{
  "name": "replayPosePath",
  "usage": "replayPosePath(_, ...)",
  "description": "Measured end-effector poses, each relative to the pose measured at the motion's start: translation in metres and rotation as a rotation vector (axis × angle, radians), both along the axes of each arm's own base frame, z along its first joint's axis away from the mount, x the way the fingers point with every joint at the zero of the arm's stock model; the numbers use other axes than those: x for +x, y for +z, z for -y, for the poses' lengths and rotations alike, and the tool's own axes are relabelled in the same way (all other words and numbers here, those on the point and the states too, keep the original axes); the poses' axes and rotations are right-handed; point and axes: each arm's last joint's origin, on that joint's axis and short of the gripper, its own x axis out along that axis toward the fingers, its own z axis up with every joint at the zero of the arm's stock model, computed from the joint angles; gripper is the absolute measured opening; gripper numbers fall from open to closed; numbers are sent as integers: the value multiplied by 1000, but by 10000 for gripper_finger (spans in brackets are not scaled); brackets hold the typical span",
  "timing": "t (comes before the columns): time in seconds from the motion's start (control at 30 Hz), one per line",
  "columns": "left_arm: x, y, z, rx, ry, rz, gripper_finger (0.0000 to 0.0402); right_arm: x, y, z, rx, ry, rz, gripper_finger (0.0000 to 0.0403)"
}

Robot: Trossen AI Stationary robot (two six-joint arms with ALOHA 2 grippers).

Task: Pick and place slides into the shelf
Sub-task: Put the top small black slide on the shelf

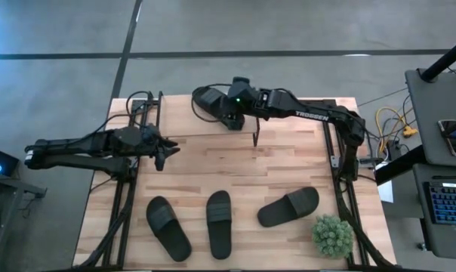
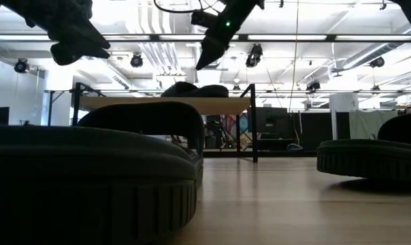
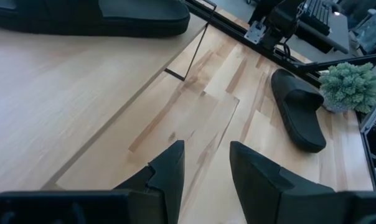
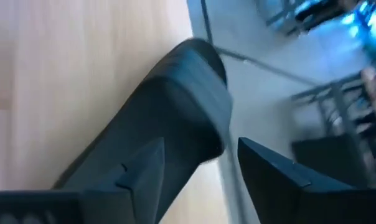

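Right pincer (image 1: 226, 115): over the shelf (image 1: 288, 113) at the far side of the surface (image 1: 288, 162), fingers spread, one finger (image 4: 144, 168) above the slide (image 1: 210, 103) lying on the shelf top, the other finger beyond its edge. It does not touch the slide. Arm marked "TROSSEN" in white letters, with a green light near the wrist.

Left pincer (image 1: 164, 153): above the surface on the left, just in front of the shelf, fingers (image 3: 169, 174) spread, holding nothing.

Shelf: light plank top on thin black legs, standing at the far edge, carrying the one slide toward its right end.

Slides, three more, black, lying on the near half of the surface: left (image 1: 168, 227), middle (image 1: 219, 224), right (image 1: 288, 206), well apart from the shelf. The right one lies angled, just beside the plant (image 1: 332, 236).

Plant: small, green, at the near right corner.

Keyboard (image 1: 448, 202): off the surface on the right, on a separate stand.
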Motion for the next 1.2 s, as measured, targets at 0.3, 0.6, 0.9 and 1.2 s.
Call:
replayPosePath(0.3, 13, -3, -1, -2, 3, -15, 114, 16, -24, 25, -94, 14, -40, 214)
replayPosePath(0.6, 24, -1, -2, 5, 8, 14, 114, 23, -38, 43, -120, 9, -42, 195)
replayPosePath(0.9, 25, 1, -3, 33, 63, 39, 114, 26, -53, 55, -127, 6, -76, 121)
replayPosePath(1.2, 25, 0, -4, 42, 81, 33, 114, 30, -52, 59, -142, -66, -12, 24)
